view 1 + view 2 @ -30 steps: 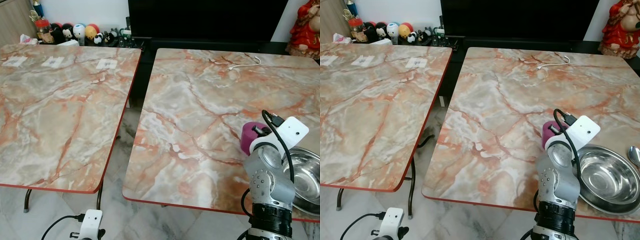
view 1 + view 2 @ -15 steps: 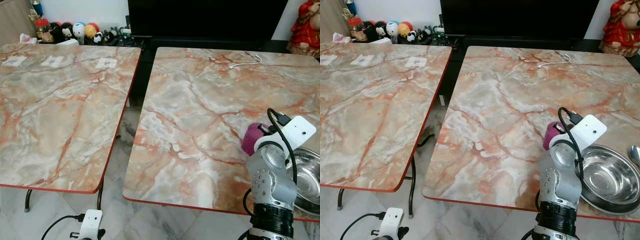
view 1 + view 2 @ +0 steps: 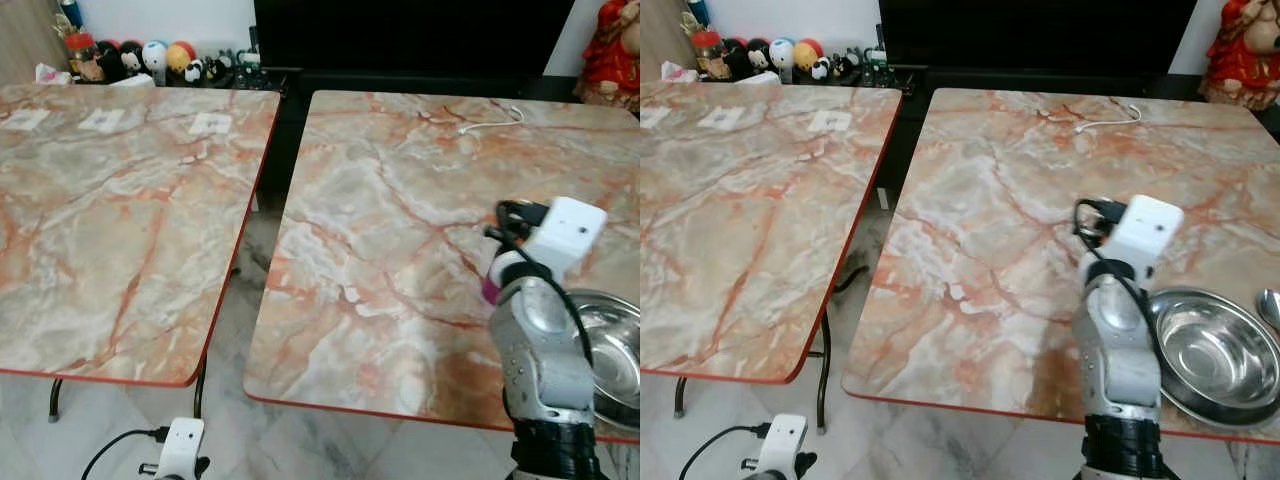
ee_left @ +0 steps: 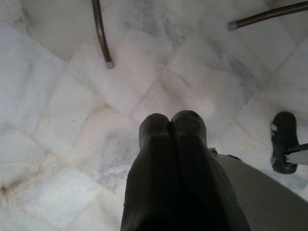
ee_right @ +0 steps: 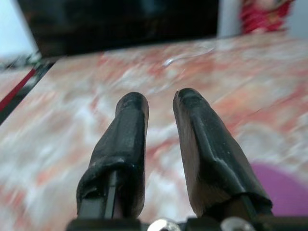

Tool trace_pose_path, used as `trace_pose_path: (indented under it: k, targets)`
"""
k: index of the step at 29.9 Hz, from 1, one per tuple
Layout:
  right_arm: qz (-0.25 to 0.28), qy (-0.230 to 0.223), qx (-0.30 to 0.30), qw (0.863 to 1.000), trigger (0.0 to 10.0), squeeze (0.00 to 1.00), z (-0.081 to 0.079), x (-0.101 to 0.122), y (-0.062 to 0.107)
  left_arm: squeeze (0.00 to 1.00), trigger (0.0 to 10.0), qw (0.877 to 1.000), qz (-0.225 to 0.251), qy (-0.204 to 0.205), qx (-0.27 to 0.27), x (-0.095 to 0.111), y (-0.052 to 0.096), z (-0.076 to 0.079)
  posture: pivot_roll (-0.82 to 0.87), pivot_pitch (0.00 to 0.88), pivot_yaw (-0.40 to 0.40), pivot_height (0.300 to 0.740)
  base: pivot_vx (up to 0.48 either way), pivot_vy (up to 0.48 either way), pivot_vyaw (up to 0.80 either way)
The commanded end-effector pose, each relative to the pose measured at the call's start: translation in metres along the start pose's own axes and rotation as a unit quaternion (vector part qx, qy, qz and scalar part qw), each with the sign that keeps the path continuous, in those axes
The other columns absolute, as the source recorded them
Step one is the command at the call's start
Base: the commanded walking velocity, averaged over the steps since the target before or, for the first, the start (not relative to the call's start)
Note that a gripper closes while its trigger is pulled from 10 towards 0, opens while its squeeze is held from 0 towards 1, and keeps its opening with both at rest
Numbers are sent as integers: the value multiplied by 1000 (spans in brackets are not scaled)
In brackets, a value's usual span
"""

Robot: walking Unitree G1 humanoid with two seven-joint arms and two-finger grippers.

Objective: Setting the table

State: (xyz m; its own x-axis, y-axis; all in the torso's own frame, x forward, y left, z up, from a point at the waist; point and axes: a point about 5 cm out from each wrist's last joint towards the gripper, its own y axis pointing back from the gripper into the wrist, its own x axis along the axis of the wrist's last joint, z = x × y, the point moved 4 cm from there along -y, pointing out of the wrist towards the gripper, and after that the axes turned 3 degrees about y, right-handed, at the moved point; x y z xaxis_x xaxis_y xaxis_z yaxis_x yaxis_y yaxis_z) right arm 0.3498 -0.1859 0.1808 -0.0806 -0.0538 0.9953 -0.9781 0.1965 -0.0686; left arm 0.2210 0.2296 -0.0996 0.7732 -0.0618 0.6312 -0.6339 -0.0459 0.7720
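I am standing in a home living room, with two marble-pattern folding tables (image 3: pixel 130 200), a big dark television (image 3: pixel 410 35), small toy figures (image 3: pixel 160 58) and a red statue (image 3: pixel 615 45).

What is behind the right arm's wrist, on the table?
A purple cup peeks out beside the right wrist, on the marble table next to the steel bowl. The arm covers most of it, so its contents cannot be seen.
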Motion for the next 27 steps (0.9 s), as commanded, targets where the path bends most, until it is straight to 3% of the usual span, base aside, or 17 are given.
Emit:
trace_pose_path:
  k: [1,4,11,17,27]
  targets:
    - [-1,5,14,1000,10000,0,0,-3,5,0,10000,1000,-6,-2,3,-5,1,-2,33,70,-8,740,0,0,0]
    - [-5,30,51,998,10000,0,-8,-12,12,0,10000,1000,-8,2,6,-6,1,-2,34,61,-7,740,0,0,727]
    - [-5,16,60,998,10000,0,-12,-14,13,0,10000,1000,-9,6,5,-8,2,-2,31,42,0,740,0,206,800]
    - [-8,5,73,997,10000,0,-16,-17,13,0,10000,1000,-9,-1,4,-8,2,-2,35,28,-1,740,0,480,0]
    - [-25,22,66,997,10000,0,-10,-29,11,0,10000,1000,-11,0,2,-10,2,-2,37,0,-4,740,0,480,0]
